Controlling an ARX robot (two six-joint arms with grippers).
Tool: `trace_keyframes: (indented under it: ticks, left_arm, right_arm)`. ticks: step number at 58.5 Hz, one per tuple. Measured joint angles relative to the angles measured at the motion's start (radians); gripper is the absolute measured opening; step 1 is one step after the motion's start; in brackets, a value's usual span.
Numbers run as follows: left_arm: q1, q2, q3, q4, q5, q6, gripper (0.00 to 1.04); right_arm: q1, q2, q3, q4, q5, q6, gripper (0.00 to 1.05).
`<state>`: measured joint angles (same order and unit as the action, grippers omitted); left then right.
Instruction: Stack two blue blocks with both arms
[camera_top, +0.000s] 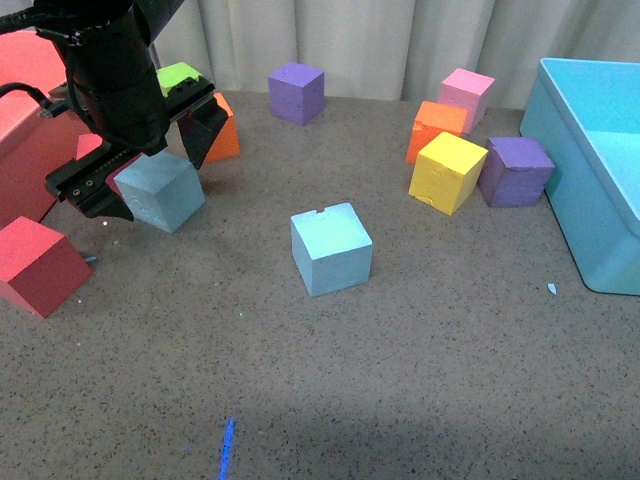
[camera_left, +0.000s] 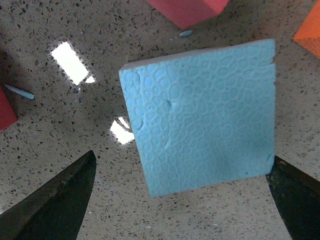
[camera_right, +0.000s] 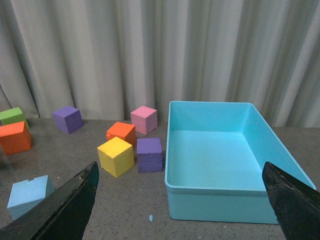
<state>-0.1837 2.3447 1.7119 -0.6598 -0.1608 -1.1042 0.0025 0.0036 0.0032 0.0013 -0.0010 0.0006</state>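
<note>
One blue block sits on the table at the left. My left gripper is open and hangs over it, one finger on each side. In the left wrist view the block lies just ahead of the open gripper, and the fingers are not touching it. The other blue block, with a notch on its top edge, stands alone mid-table; it also shows in the right wrist view. My right gripper is open and empty, held above the table facing the cyan bin; it is out of the front view.
A big cyan bin stands at the right. Yellow, purple, orange and pink cubes cluster beside it. A purple cube is at the back. Red, orange and green cubes surround the left arm.
</note>
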Motion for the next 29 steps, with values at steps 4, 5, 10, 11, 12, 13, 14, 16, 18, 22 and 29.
trace_keyframes:
  ticks: [4, 5, 10, 11, 12, 13, 14, 16, 18, 22, 29]
  left_arm:
    - [0.005, 0.060, 0.092, -0.044, 0.007, -0.003, 0.98]
    - [0.005, 0.068, 0.103, -0.043, 0.008, -0.005, 0.98]
    - [0.010, 0.113, 0.165, -0.047, 0.014, -0.007, 0.98]
    - [0.011, 0.122, 0.176, -0.047, 0.014, -0.007, 0.98]
    - [0.011, 0.126, 0.180, -0.048, 0.014, -0.007, 0.98]
    - [0.011, 0.134, 0.188, -0.048, 0.014, -0.007, 0.98]
    - [0.012, 0.136, 0.191, -0.048, 0.014, -0.007, 0.98]
    - [0.013, 0.143, 0.195, -0.048, 0.015, -0.007, 0.98]
    - [0.013, 0.148, 0.200, -0.052, 0.015, -0.007, 0.98]
    - [0.013, 0.154, 0.209, -0.068, 0.013, -0.005, 0.93]
    - [0.013, 0.157, 0.219, -0.079, 0.007, 0.003, 0.71]
  right_arm:
    - [0.000, 0.000, 0.000, 0.000, 0.000, 0.000, 0.95]
    - [0.000, 0.000, 0.000, 0.000, 0.000, 0.000, 0.95]
    - [0.000, 0.000, 0.000, 0.000, 0.000, 0.000, 0.95]
    - [0.000, 0.000, 0.000, 0.000, 0.000, 0.000, 0.95]
    - [0.000, 0.000, 0.000, 0.000, 0.000, 0.000, 0.95]
    - [0.000, 0.000, 0.000, 0.000, 0.000, 0.000, 0.95]
    - [0.000, 0.000, 0.000, 0.000, 0.000, 0.000, 0.95]
    - [0.000, 0.000, 0.000, 0.000, 0.000, 0.000, 0.95]
    - [0.000, 0.000, 0.000, 0.000, 0.000, 0.000, 0.95]
    - [0.000, 0.000, 0.000, 0.000, 0.000, 0.000, 0.95]
    - [0.000, 0.000, 0.000, 0.000, 0.000, 0.000, 0.95]
